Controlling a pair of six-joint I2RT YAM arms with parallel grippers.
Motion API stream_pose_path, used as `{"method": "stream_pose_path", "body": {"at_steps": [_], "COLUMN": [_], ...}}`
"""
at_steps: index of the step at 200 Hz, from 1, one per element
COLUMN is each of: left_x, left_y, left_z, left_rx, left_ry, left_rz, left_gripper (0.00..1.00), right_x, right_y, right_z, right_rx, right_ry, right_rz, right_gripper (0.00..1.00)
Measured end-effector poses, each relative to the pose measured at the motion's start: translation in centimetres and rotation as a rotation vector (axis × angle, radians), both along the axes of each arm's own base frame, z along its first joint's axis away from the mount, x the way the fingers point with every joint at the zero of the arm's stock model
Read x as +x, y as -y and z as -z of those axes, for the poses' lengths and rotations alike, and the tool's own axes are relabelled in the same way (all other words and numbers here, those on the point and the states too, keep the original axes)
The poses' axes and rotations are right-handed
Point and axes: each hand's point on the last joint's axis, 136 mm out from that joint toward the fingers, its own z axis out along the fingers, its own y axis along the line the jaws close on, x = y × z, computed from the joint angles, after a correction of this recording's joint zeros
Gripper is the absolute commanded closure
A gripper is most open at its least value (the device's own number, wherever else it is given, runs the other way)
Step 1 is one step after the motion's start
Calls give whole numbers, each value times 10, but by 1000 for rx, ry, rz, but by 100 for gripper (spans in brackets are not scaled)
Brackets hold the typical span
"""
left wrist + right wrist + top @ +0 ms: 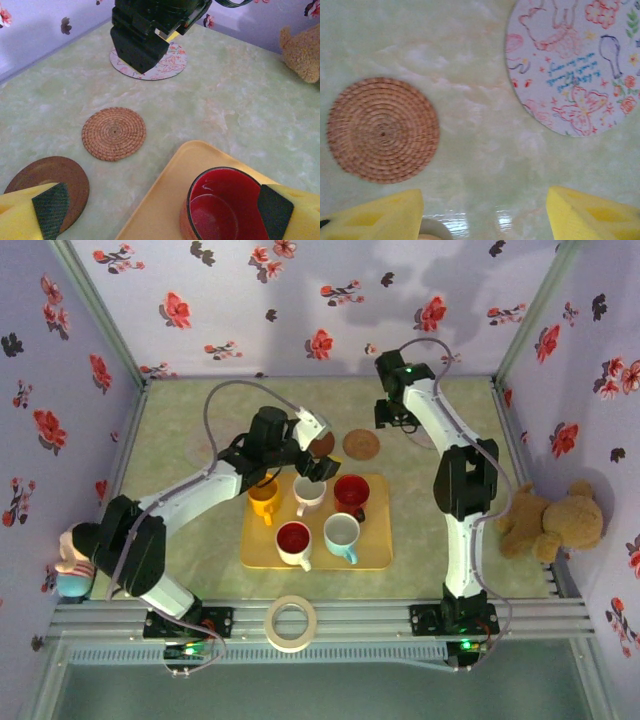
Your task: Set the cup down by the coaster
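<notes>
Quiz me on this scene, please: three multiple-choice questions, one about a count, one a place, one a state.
1. How many cups stand on the yellow tray? A three B five C seven
2. Where does the woven coaster lie? A on the tray B on the table beyond the tray C under a cup
3. The left fingers are: A apart and empty B shut on a cup C shut on tape
Answers: 1 B, five counted from above; 2 B, bare table surrounds it; 3 A, wide gap, nothing between.
</notes>
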Motion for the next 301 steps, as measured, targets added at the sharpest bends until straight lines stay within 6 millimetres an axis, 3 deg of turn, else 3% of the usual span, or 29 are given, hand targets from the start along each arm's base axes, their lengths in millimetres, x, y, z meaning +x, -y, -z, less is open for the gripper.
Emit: {"method": "stream_pose_path", "body": {"at_steps": [57, 103, 177, 257, 301], "left_x": [6, 6, 12, 21, 23], "left_y": [12, 15, 18, 17, 16], "left_z": [16, 19, 23, 22, 28], "left_rx": [8, 10, 15, 41, 58], "left_ry": [-25, -35, -45, -47, -52], "left_rz": [2, -5, -15, -46, -62], "left_gripper": [0, 0, 0, 0, 0], "right_x": [3, 15, 35, 55, 58], "right_y": [44, 62, 67, 65, 67], "right_z": [20, 33, 90, 115, 116], "right_rx": [-3, 34, 95, 100, 94], "right_ry": [-29, -22, -93, -104, -115], "right_rz": [80, 115, 124, 119, 125], "right_gripper": [35, 35, 31, 32, 37]}}
